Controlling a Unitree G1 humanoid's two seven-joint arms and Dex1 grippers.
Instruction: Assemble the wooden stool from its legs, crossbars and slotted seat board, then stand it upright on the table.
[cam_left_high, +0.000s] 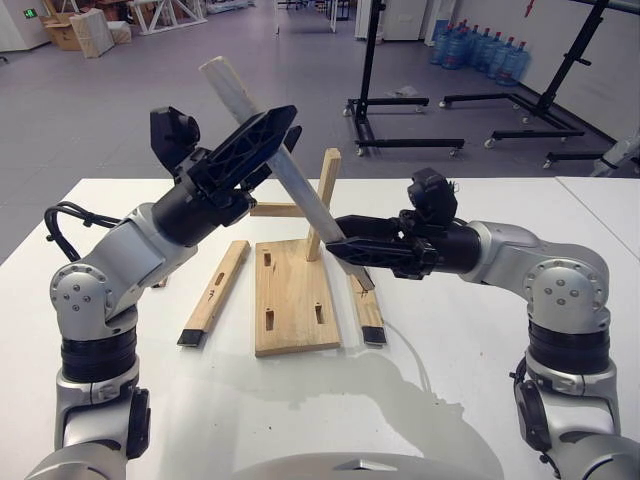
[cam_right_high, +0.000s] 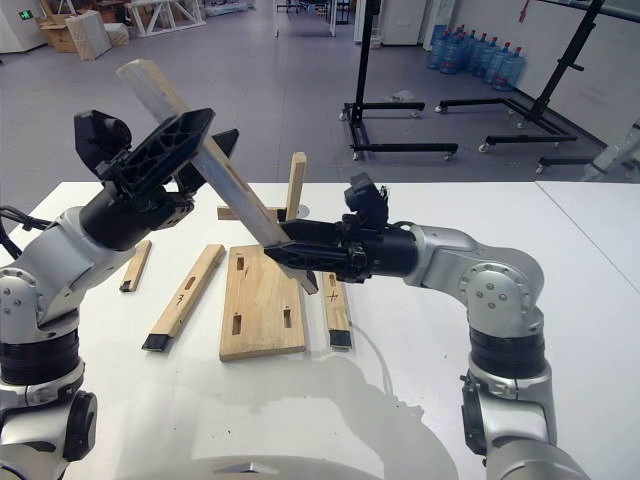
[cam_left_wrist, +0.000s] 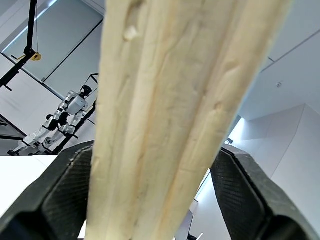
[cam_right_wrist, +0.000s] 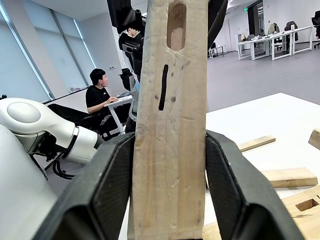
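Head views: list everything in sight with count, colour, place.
table: one, white.
seat board: one, light wood, flat mid-table.
held leg: one, pale wood, slanted above the seat board.
upright leg: one, light wood, at the board's far edge.
crossbar: one, light wood, left of the upright leg.
loose wooden pieces: three, light wood, flat: left of board, right of it, farther left.
wheeled stands: at least two, black, floor behind.
water bottles: several, blue, far right background.
left gripper: one, black, shut on the held leg, upper part.
right gripper: one, black, shut on its lower part.
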